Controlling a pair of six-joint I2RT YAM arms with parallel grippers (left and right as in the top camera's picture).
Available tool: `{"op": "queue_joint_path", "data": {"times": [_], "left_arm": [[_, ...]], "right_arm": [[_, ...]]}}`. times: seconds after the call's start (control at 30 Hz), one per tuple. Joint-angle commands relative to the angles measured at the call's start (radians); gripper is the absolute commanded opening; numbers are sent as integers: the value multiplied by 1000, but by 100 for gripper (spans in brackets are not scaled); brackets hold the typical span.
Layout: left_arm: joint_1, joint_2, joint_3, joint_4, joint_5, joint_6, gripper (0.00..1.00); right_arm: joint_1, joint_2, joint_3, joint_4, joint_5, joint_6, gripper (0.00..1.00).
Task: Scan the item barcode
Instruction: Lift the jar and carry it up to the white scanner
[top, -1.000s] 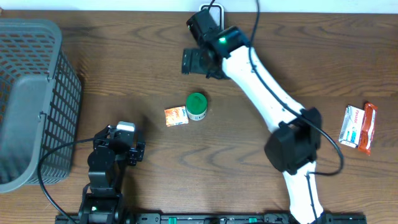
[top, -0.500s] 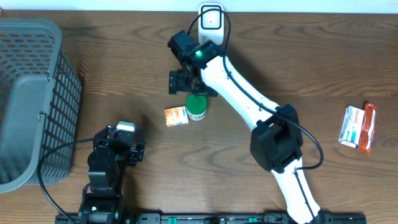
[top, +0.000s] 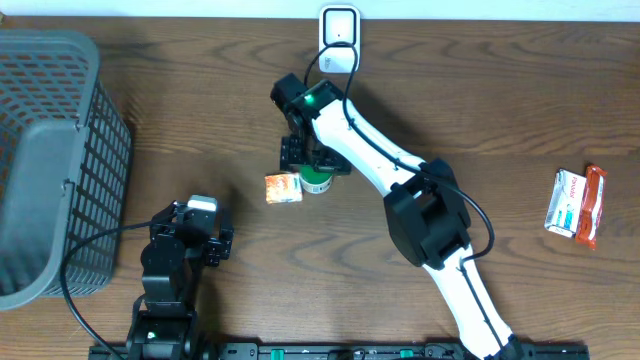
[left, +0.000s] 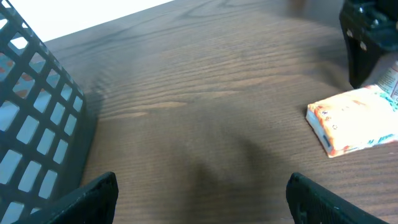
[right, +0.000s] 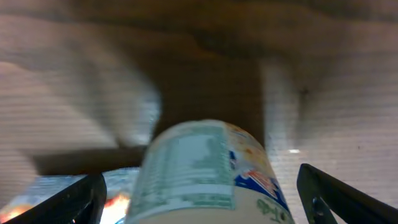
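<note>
**Pickup under way:** the right gripper is seen spread wide astride 1 green-capped bottle. The bottle stands near the middle of the table, just beside 1 orange box. Nothing is gripped yet. For the next move, it is judged that the jaws must be closed on the bottle and its barcode turned toward the 1 scanner at the far edge. The left gripper is held released and empty, near 1 mesh basket. 2 packets are counted at the right, well apart from the bottle.
</note>
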Motion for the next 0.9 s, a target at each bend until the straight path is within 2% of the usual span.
{"op": "queue_joint_path", "data": {"times": [0.0,0.13,0.23,0.33,0.4,0.43,0.47,0.5,0.67,0.87], "left_arm": [[-3,-5,1,3,-9,-9,87],[-3,-5,2,3,-9,-10,87],[-3,-5,1,3,-9,-9,87],[-3,-5,1,3,-9,-9,87],[-3,-5,1,3,-9,-10,87],[-3,-5,2,3,-9,-10,87],[-3,-5,2,3,-9,-9,87],[-3,-5,2,3,-9,-9,87],[-3,-5,2,3,-9,-9,87],[-3,-5,1,3,-9,-9,87]], "right_arm": [[16,8,-6,-22,2,12,93],[19,8,-7,-48,2,12,90],[19,8,-7,-63,1,13,71],[20,8,-8,-68,2,20,62],[19,8,-8,-68,1,21,48],[19,8,-8,-69,1,25,45],[20,8,-8,-70,2,27,47],[20,8,-8,-70,2,27,56],[5,2,4,-88,-4,0,54],[-27,-19,98,-195,-29,-82,57]]}}
